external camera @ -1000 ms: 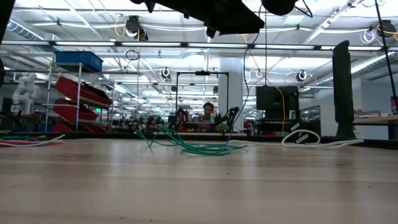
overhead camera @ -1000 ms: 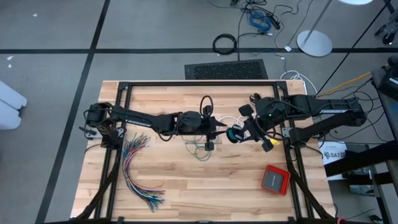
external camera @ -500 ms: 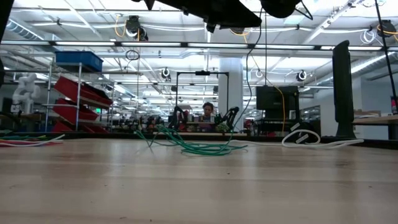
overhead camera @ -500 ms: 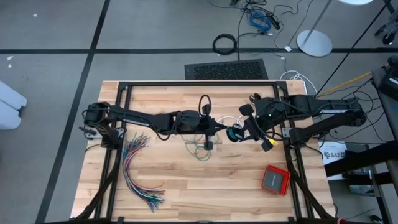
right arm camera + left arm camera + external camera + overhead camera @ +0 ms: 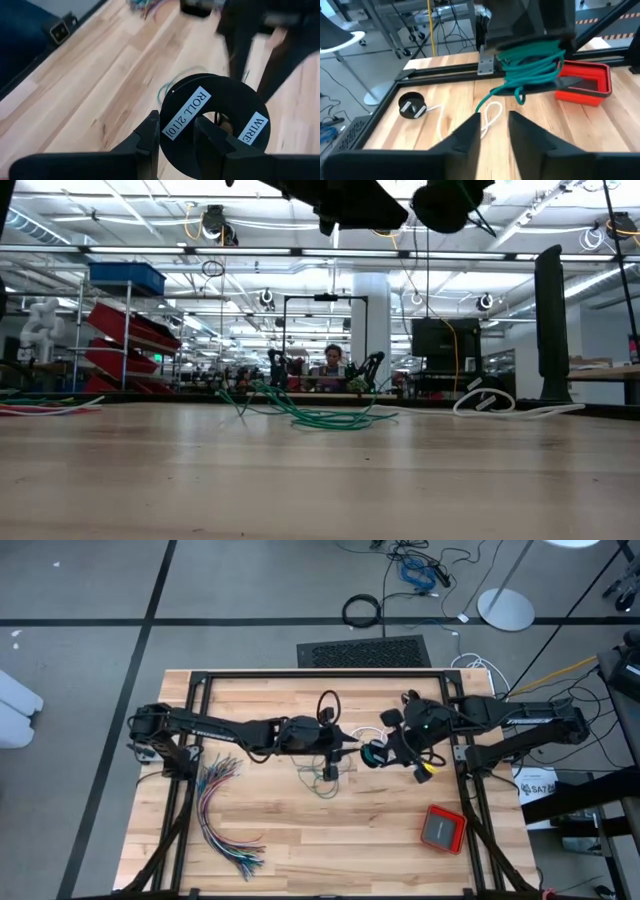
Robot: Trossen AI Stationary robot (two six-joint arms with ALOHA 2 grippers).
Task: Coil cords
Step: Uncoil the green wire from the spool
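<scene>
1. While both arms are reaching toward the middle of the bench (image 5: 300, 855), the right pincer (image 5: 386, 752) is hovering above the boards, just beside the left pincer (image 5: 345, 752).
2. The right pincer is grasping a black spool (image 5: 215, 125); its flange is filling that arm's wrist view and is carrying white labels reading "ROLL 2|10" and "WIRE".
3. The teal-green cord (image 5: 532, 60) is sitting partly wound around this spool in a thick bunch, with one short strand hanging down from it.
4. The rest of the teal-green cord is lying loose on the bench in tangled loops (image 5: 322, 783), below the left pincer, and is showing as a low heap in the low view (image 5: 320, 418).
5. The left pincer is pointing at the spool with its fingers (image 5: 467, 137) narrowly parted; nothing is showing between them.
6. A white cord (image 5: 490, 115) is lying looped on the bench between the two pincers, near a black disc (image 5: 413, 106).
7. A red tray (image 5: 442, 828) is resting near the right front corner, well apart from the spool.
8. A bundle of many-coloured wires (image 5: 225, 825) is fanning out at the left front.
</scene>
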